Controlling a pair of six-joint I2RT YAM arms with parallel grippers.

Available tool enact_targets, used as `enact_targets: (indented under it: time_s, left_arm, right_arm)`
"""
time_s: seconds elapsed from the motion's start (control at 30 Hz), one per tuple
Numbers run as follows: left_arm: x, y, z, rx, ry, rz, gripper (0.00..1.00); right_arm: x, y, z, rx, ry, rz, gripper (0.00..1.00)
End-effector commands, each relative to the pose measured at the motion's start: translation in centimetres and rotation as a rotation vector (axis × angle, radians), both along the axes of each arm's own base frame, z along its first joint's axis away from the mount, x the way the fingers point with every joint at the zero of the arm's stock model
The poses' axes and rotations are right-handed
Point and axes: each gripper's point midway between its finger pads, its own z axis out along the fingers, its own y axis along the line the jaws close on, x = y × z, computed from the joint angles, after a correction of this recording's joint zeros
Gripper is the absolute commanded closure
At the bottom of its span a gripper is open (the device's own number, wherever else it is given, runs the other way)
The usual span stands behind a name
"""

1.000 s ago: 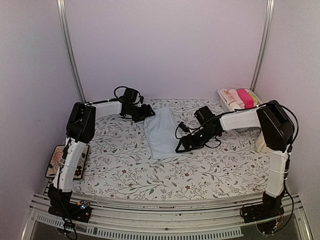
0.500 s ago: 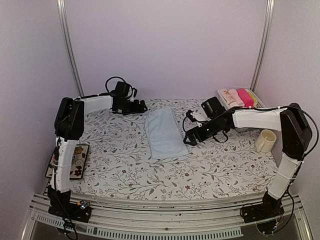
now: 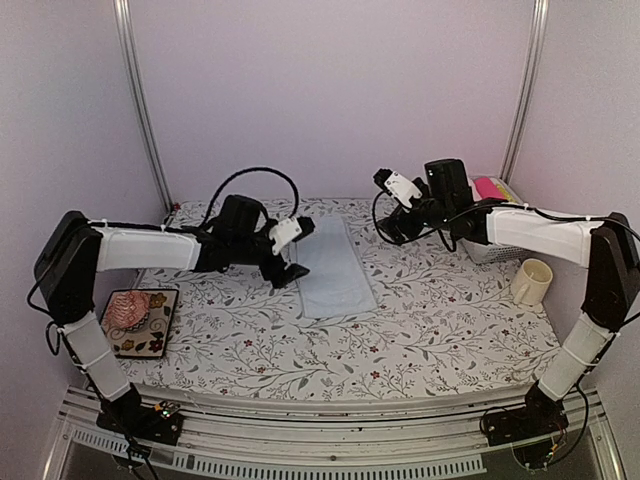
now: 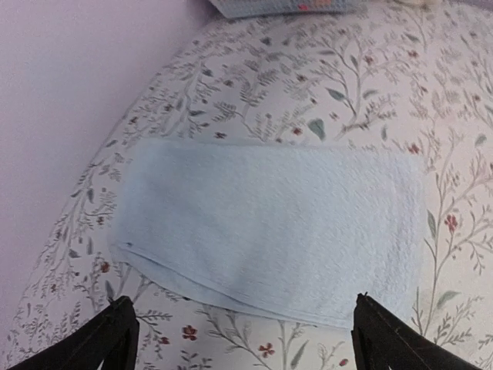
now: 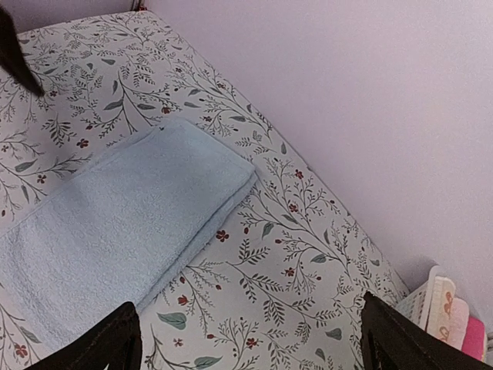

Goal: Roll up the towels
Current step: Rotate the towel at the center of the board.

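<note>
The light blue towel [image 3: 336, 265] lies flat and folded on the flowered table, its long side running front to back. It fills the middle of the left wrist view [image 4: 269, 223] and the left of the right wrist view [image 5: 115, 223]. My left gripper [image 3: 295, 252] is open and empty just beyond the towel's left long edge, hovering low [image 4: 246, 351]. My right gripper [image 3: 392, 226] is open and empty above the table by the towel's far right corner [image 5: 250, 347]. No cream towel shows laid out.
A white basket [image 3: 487, 248] holding rolled cloths, one hot pink [image 3: 490, 188], stands at the back right, and its corner shows in the right wrist view [image 5: 451, 312]. A cream mug [image 3: 530, 281] stands at the right. A pink knitted lump [image 3: 135, 308] sits on a patterned tray [image 3: 150, 343] at the left.
The left arm swung up and forward to the towel's left edge. The right arm lifted and pulled back to the towel's far right corner. The towel lies as before.
</note>
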Motion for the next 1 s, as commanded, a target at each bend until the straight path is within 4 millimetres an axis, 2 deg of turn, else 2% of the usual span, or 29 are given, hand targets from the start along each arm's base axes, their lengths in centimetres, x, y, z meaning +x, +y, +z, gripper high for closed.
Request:
enact_targets:
  time_s: [0.0,0.07,0.1,0.27,0.63,0.97]
  left_arm:
    - [-4.4,-2.2,-7.6,0.281,-0.083,-0.203,0.03]
    - [-5.5,-3.1,-8.9,0.317,-0.083,-0.244,0.05]
    - [-5.9,-3.5,-9.3,0.329,-0.086,-0.259,0.05]
    - [-7.6,-4.9,-10.1,0.346,-0.105,-0.329,0.09]
    - [-11.2,-5.7,-12.7,0.432,-0.118,-0.435,0.22]
    - [-10.7,-5.2,-15.2,0.522,-0.140,-0.398,0.45]
  right_arm:
    - [0.9,-0.8,3.4,-0.019,-0.163,0.030,0.01]
    - [0.8,-1.3,3.5,-0.009,-0.170,0.018,0.01]
    - [0.5,-1.5,2.9,-0.009,-0.158,0.012,0.01]
    - [-0.4,-2.3,1.7,0.000,-0.120,-0.014,0.01]
    - [-1.3,-3.6,2.2,0.006,-0.126,-0.053,0.01]
    - [-1.4,-3.5,2.4,0.023,-0.115,-0.053,0.01]
